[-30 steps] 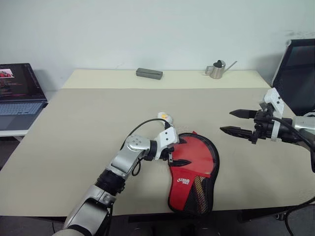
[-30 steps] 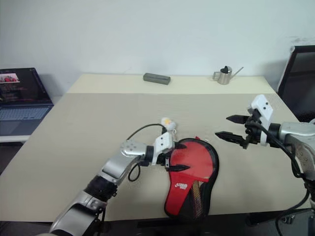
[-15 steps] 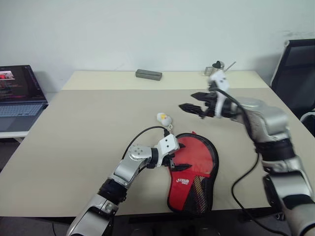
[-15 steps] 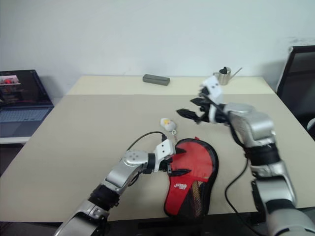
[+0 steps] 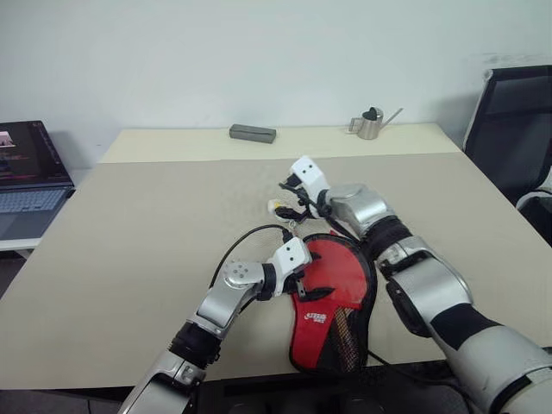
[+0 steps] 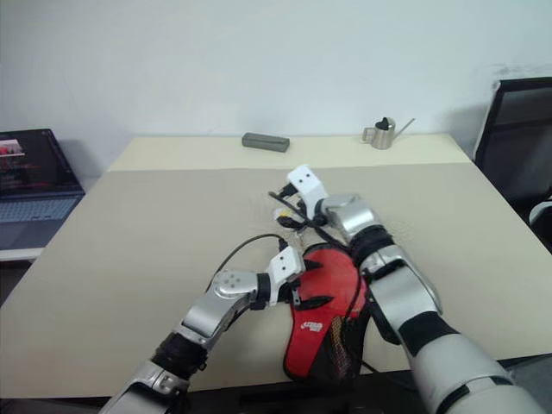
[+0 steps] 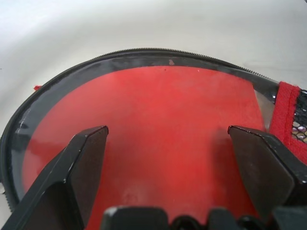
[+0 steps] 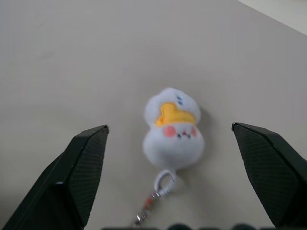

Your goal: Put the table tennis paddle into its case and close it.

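The case point(image 5: 332, 302) lies flat at the table's near edge, clear front window up, white logo and black mesh pocket point(image 5: 349, 335) toward me. The paddle is inside, its red face showing through the window. My left gripper point(image 5: 312, 283) is open, and its fingers straddle the round window just above the plastic. Just beyond the case's far edge lies the small white charm point(image 8: 173, 129), with a ring and short chain at its lower end. My right gripper point(image 8: 169, 127) hovers over the charm point(image 5: 276, 205), open, one finger on either side and apart from it.
A grey box point(image 5: 252, 133) and a small metal watering can point(image 5: 369, 123) stand at the table's far edge. A laptop point(image 5: 26, 177) sits off the left side and a black chair point(image 5: 513, 121) at the right. The beige tabletop point(image 5: 129, 241) spreads wide on the left.
My right arm has swung from the table's right side across to the middle and down over the charm. The left gripper has sunk slightly onto the case. Both stayed open.
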You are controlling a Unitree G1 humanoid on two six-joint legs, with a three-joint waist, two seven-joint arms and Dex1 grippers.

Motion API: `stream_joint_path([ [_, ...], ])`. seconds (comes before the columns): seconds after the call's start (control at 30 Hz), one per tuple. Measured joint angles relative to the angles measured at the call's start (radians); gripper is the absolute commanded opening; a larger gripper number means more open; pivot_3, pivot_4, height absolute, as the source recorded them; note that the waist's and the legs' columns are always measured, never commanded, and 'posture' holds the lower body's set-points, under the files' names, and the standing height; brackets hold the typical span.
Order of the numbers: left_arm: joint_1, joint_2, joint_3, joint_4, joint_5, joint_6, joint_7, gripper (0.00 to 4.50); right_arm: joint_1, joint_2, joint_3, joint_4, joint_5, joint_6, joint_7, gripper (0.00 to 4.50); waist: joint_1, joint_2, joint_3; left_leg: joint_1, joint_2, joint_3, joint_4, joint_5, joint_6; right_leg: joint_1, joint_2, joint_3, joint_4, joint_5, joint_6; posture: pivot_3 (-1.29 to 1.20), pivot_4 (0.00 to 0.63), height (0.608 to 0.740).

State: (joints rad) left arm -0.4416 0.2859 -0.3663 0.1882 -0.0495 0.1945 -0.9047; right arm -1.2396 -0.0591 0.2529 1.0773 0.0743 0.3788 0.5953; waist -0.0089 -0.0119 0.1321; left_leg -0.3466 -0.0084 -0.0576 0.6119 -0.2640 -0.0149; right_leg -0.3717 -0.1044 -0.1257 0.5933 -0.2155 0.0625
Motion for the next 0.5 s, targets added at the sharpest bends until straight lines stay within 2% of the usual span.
stream_joint_path([
  [0.13,0.009,0.001,-0.001,-0.008,0.003,0.003,0.006,4.36,-0.04,0.058,-0.022,0.105,-0.028,-0.073,-0.023,4.5,0.0,-0.003,-0.002,0.0,0.0,0.0,0.0,0.0,0.0,-0.001,0.004,0.009,0.0,-0.002,-0.003,0.0,0.15,0.74],
  [0.33,0.03,0.005,-0.001,-0.042,0.007,0.02,0.026,4.36,-0.055,0.147,-0.034,0.223,-0.114,-0.186,-0.188,4.5,-0.002,-0.003,-0.002,0.001,0.001,0.001,0.0,0.0,0.0,-0.001,0.005,0.012,0.001,-0.003,-0.006,0.0,0.15,0.74],
  [0.5,0.061,0.022,0.0,-0.091,0.012,0.037,0.047,4.36,-0.055,0.169,-0.034,0.27,-0.183,-0.22,-0.277,4.5,-0.011,-0.005,-0.003,0.001,0.001,0.0,-0.001,0.0,0.0,-0.002,0.016,0.034,0.002,-0.006,-0.015,0.0,0.15,0.74],
])
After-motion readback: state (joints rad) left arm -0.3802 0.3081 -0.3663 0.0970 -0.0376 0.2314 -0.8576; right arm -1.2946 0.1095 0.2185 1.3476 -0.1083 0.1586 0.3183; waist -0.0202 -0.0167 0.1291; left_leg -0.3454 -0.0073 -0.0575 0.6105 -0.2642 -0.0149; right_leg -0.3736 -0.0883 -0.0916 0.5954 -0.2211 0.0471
